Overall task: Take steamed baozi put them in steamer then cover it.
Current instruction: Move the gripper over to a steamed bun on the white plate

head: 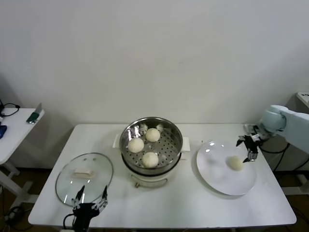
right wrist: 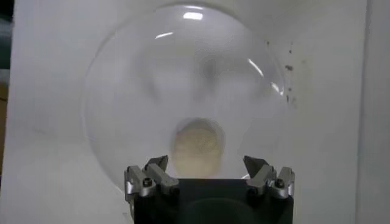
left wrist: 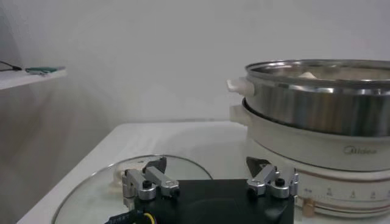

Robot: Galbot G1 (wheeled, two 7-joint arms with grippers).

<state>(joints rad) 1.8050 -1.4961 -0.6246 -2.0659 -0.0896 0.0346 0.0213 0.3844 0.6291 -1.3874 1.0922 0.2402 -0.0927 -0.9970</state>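
Note:
The steamer [head: 151,145] stands mid-table with three baozi on its perforated tray: one at the back [head: 152,135], one to the left [head: 135,145], one at the front [head: 150,159]. A fourth baozi [head: 235,163] lies on the white plate [head: 217,176]. My right gripper [head: 247,149] is open just above and beside it. In the right wrist view the baozi [right wrist: 196,145] lies between the open jaws of that gripper [right wrist: 206,164]. The glass cover [head: 84,179] lies flat on the table, left of the steamer. My left gripper [head: 90,197] is open at the cover's near edge.
In the left wrist view the open left gripper [left wrist: 207,165] is low over the cover [left wrist: 97,189], with the steamer [left wrist: 317,103] close beside it. A side table [head: 14,128] with small items stands at the far left.

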